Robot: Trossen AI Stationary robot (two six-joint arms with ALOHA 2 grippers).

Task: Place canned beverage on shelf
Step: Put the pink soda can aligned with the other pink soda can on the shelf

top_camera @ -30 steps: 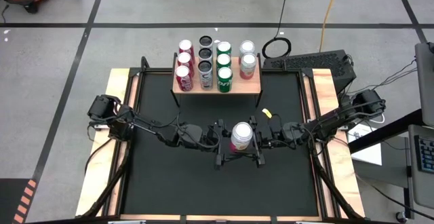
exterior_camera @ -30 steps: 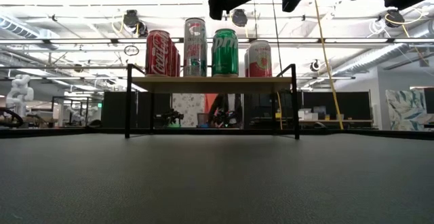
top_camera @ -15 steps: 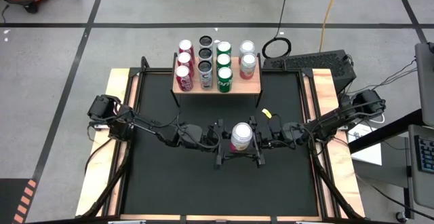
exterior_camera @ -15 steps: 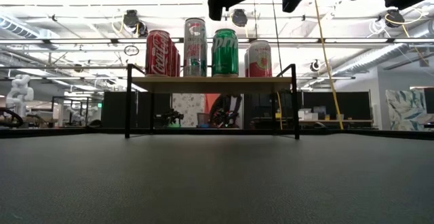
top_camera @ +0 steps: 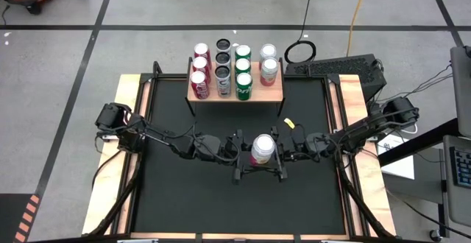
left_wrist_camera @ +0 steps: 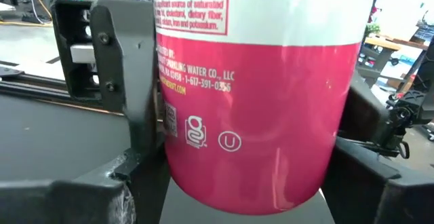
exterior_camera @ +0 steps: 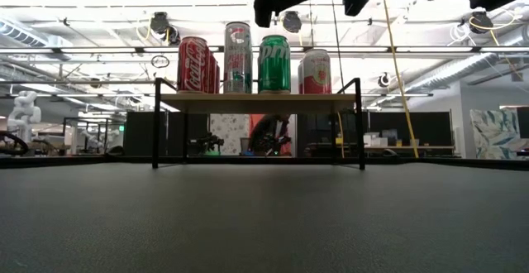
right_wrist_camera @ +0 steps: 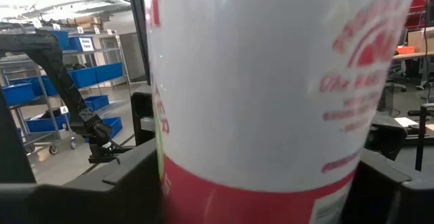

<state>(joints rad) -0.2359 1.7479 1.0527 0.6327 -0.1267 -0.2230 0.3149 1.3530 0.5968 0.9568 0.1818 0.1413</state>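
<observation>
A canned beverage (top_camera: 262, 147), white above and pink below, stands upright in the air over the middle of the black mat. My left gripper (top_camera: 246, 155) reaches it level from the table's left and is shut on it (left_wrist_camera: 258, 115). My right gripper (top_camera: 278, 153) reaches the same can level from the table's right, and the can (right_wrist_camera: 271, 102) fills its wrist view. The shelf (top_camera: 274, 93), a light-wood board on thin black legs (exterior_camera: 256, 102), stands at the far edge with several cans on it. My left gripper pinches the can's pink lower body (left_wrist_camera: 173, 125) between its two fingers, one on each side. The fingers (left_wrist_camera: 139, 115) come level from the table's left. The can stands upright in the hold, its bottom clear of the mat.
The cans on the shelf stand in rows: red (top_camera: 199, 77), dark and silver, green (top_camera: 243, 81), and pink-white (top_camera: 269, 70). Bare board shows at the shelf's near right corner. Wooden strips (top_camera: 125, 155) line the table's sides. A computer case lies past the far right corner.
</observation>
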